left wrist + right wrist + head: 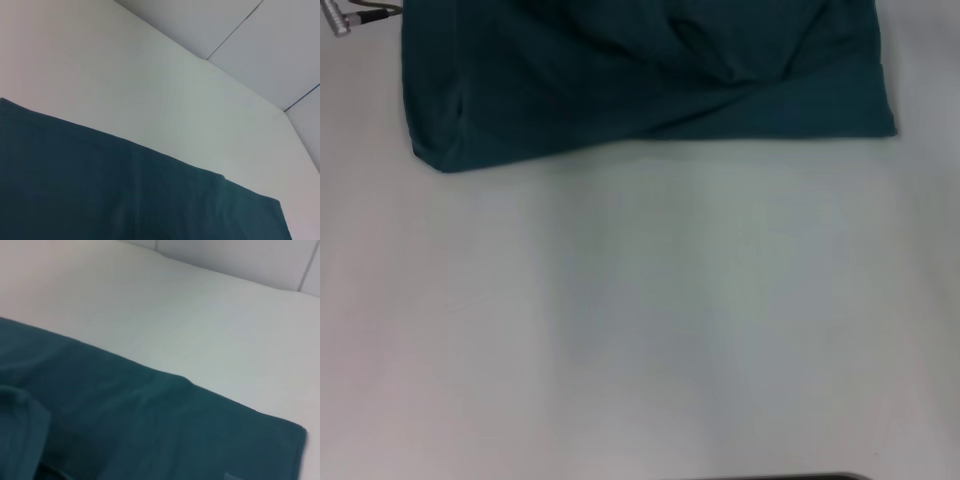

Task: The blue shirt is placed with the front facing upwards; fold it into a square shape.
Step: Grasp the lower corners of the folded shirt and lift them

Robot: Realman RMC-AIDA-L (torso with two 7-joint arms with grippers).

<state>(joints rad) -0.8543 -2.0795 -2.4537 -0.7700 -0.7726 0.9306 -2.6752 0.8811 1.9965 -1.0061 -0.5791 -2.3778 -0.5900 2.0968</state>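
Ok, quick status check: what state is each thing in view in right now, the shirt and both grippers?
blue shirt: lying on the table at the far edge of the head view, bunched with creases across the middle, near hem uneven, not a neat square.
table: white, bare in front of the shirt.
left gripper: not in view.
right gripper: not in view.

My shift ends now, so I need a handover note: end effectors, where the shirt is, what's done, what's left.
End effectors: neither shows in any view; their state is unknown.
Blue shirt: at the far edge of the white table, running out of the head view, rumpled with diagonal creases.
Done: it looks partly gathered or folded; edges uneven, lettering not visible.
Left: smooth it and finish a neat square.
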